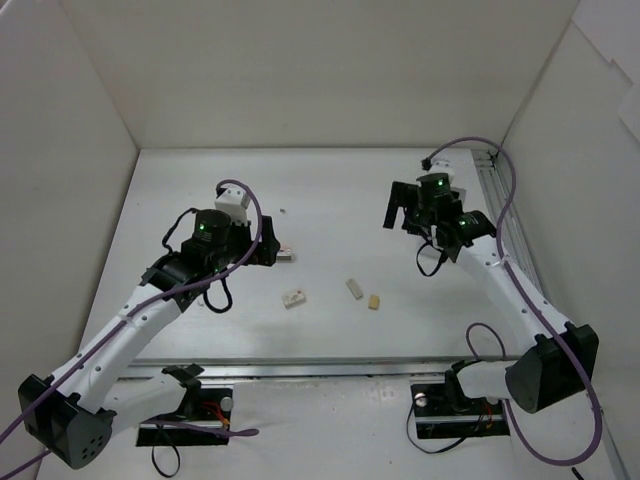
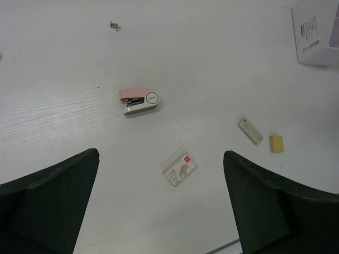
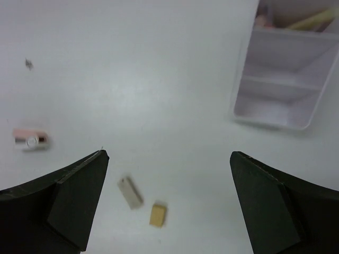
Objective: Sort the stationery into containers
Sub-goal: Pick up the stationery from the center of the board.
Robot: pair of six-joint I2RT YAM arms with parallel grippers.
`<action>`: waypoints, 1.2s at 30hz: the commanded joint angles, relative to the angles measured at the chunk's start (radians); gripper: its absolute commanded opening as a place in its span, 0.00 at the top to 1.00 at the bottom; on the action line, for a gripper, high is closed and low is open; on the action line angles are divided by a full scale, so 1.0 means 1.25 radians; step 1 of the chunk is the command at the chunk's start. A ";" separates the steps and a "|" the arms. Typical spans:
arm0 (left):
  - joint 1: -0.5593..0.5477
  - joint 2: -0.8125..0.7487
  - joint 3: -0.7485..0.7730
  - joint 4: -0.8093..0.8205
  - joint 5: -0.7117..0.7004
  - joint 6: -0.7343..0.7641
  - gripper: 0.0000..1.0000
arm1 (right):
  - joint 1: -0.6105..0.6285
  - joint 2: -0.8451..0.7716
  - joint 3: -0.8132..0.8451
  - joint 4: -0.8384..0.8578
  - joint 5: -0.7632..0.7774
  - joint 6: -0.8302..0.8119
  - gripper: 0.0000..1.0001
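A white block with a red label (image 1: pixel 295 297) lies mid-table; the left wrist view shows it (image 2: pixel 180 169) between my fingers' line, below the camera. A pale beige block (image 1: pixel 354 288) and a tan block (image 1: pixel 374 301) lie right of it, also in the right wrist view as the beige block (image 3: pixel 130 192) and the tan block (image 3: pixel 157 215). The white divided bin (image 3: pixel 278 90) holds a yellow-green pen (image 3: pixel 312 20) and something pink in its far compartment. My left gripper (image 1: pixel 268 250) (image 2: pixel 161 211) and right gripper (image 1: pixel 402 212) (image 3: pixel 169 206) are both open, empty and above the table.
A small pink-and-white stapler (image 1: pixel 287 255) (image 2: pixel 139 100) lies beside the left gripper. Tiny dark specks (image 2: pixel 114 25) lie further back. The bin's corner shows in the left wrist view (image 2: pixel 318 32); in the top view my right arm hides it. White walls enclose three sides.
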 commanded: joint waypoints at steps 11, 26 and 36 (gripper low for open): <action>0.007 -0.043 -0.078 0.026 0.048 -0.014 0.00 | 0.206 0.223 -0.084 -0.216 -0.033 0.104 0.02; 0.007 -0.038 -0.101 0.037 0.028 -0.019 0.00 | 0.233 0.378 -0.119 -0.112 -0.008 0.140 0.29; 0.007 -0.043 -0.083 0.019 0.016 -0.016 0.00 | 0.227 0.345 -0.175 -0.076 -0.034 0.157 0.45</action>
